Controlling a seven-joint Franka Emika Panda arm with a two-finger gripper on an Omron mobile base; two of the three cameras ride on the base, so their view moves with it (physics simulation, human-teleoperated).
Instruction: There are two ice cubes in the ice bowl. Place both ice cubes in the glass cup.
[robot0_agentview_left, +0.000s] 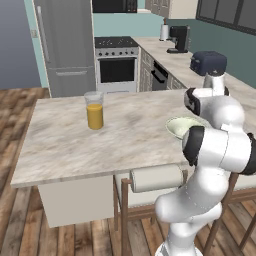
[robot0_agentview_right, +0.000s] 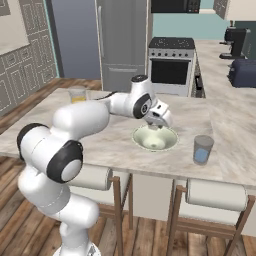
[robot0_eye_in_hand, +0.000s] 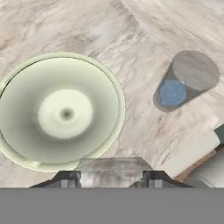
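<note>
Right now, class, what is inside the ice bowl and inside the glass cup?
The ice bowl looks bare inside in the hand view; no cube visible. The glass cup holds something light blue at its bottom, likely ice; how many cubes cannot be told.

Bowl (robot0_agentview_right: 155, 138) sits mid-frame on the counter (robot0_agentview_right: 120, 145) in the right base view, tool (robot0_agentview_right: 159, 125) just above its far rim. Cup (robot0_agentview_right: 203, 149) right of the bowl, ice cube (robot0_eye_in_hand: 173, 93) inside. Juice glass (robot0_agentview_right: 77, 94) upper left.
</note>
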